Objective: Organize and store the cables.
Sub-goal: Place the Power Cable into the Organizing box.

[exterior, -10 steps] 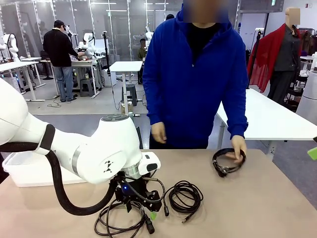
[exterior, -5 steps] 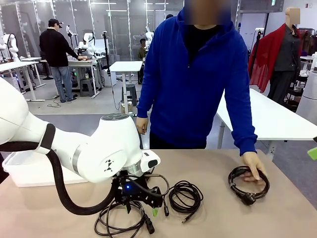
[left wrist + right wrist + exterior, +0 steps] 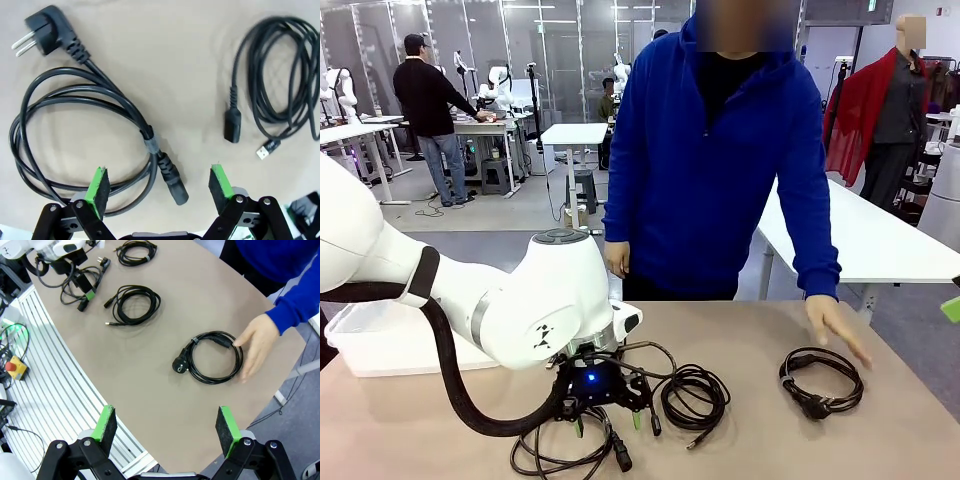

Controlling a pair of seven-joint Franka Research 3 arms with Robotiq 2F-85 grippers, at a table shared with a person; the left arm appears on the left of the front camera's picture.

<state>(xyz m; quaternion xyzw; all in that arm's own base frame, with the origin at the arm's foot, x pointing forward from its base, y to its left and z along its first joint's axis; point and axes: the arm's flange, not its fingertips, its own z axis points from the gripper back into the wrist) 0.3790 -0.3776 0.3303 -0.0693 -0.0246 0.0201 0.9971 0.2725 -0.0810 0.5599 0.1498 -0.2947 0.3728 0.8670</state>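
Several black cables lie coiled on the tan table [image 3: 880,440]. My left gripper [image 3: 606,420] hangs open just above a thick power cord coil [image 3: 558,458]. In the left wrist view its green pads [image 3: 98,191] straddle that cord's connector end [image 3: 170,179], and the wall plug [image 3: 41,36] lies farther off. A thin coil [image 3: 695,396] [image 3: 286,75] rests just to the right. A second power cord coil [image 3: 820,378] [image 3: 215,358] lies at the right, with the person's hand [image 3: 836,326] [image 3: 257,343] at its edge. My right gripper [image 3: 165,427] stands open high above the table. Another small coil [image 3: 136,251] lies beyond my left arm.
A white bin [image 3: 380,342] stands at the table's left end behind my left arm [image 3: 520,300]. The person in a blue hoodie [image 3: 720,170] stands at the far side. A red stop button [image 3: 13,365] sits below the table's near edge [image 3: 75,370].
The person carried the right power cord coil down to the right, set it on the table and lifted the hand off. My left gripper turned clearly over its coil.
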